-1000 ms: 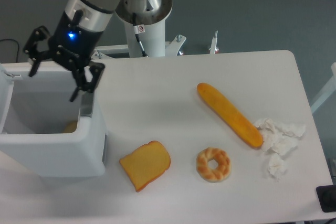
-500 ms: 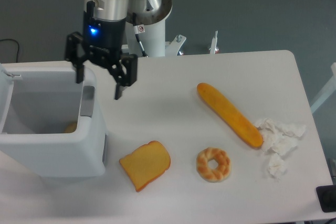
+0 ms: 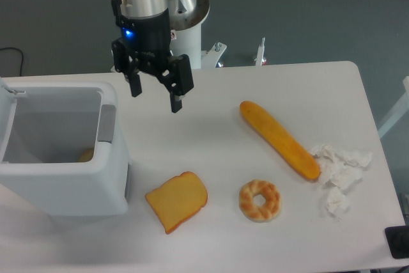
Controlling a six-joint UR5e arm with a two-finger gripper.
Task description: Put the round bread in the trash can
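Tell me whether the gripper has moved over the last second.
Yes. The gripper, open and empty, has swung rightward from above the trash can to over the bare table.

White table (image 3: 211, 132) with rounded corners, filling most of the view. At nine o'clock, the trash can (image 3: 61, 177), boxy and white, standing on the tabletop at the left edge. At six o'clock, a square toast slice (image 3: 177, 201), lying flat just beside the bin. At five o'clock, a twisted ring pastry (image 3: 260, 200), near the toast. At three o'clock, a long baguette (image 3: 279, 139), lying diagonally. At four o'clock, crumpled white paper (image 3: 339, 171), touching the baguette's lower end.
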